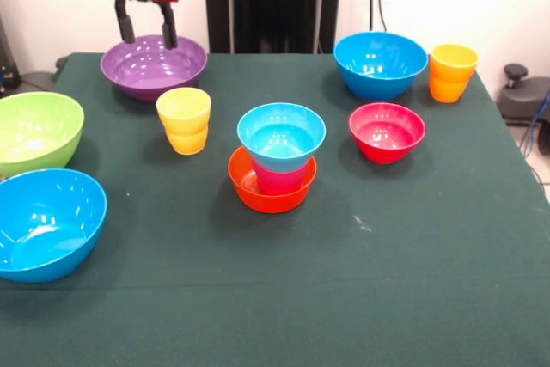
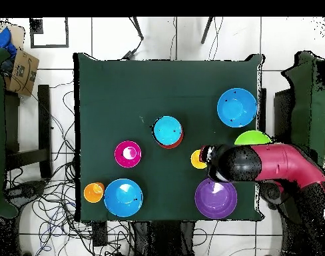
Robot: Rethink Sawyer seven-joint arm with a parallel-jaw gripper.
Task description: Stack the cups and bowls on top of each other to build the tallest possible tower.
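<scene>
Nearest on the counter, a blue bowl and the green bowl are left unstacked. At mid-counter the tower is only begun: a pink cup in the orange bowl, topped by the light blue bowl. The yellow cup, red bowl, second blue bowl and orange cup are still loose. The pincer is held wide and empty above the counter near the yellow cup, short of the purple bowl.

The green cloth table lies bare from four to eight o'clock of the stacked tower; the yellow plastic cup crowds its ten o'clock, the small red bowl its two.
</scene>
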